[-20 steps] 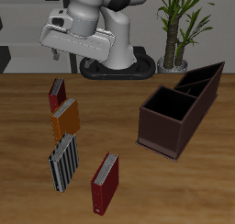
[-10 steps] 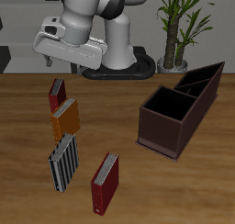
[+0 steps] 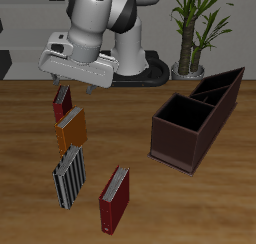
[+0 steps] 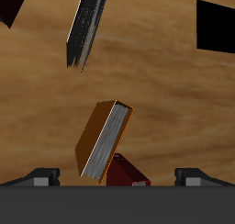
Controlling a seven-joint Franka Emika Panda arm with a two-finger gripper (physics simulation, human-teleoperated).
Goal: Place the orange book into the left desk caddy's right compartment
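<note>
Now we see gripper [image 3: 74, 89] hanging above row of books, fingers [image 3: 61, 92] spread apart, nothing held. Orange book [image 3: 71, 130] stands on table [image 3: 200, 203], between dark red book [image 3: 63, 100] farther back and striped book [image 3: 68, 176] nearer front edge. Left desk caddy [image 3: 195, 119] well apart; its right compartment [image 3: 182, 114] open-topped.

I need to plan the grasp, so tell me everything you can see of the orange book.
The orange book is a small, thin hardcover with a plain orange cover and pale grey page edges. It stands on the wooden table, closed, in a row of books: a dark red book farther back and a striped book nearer the front edge. Whether it touches the red one is unclear. The gripper hovers above, not touching it.
</note>
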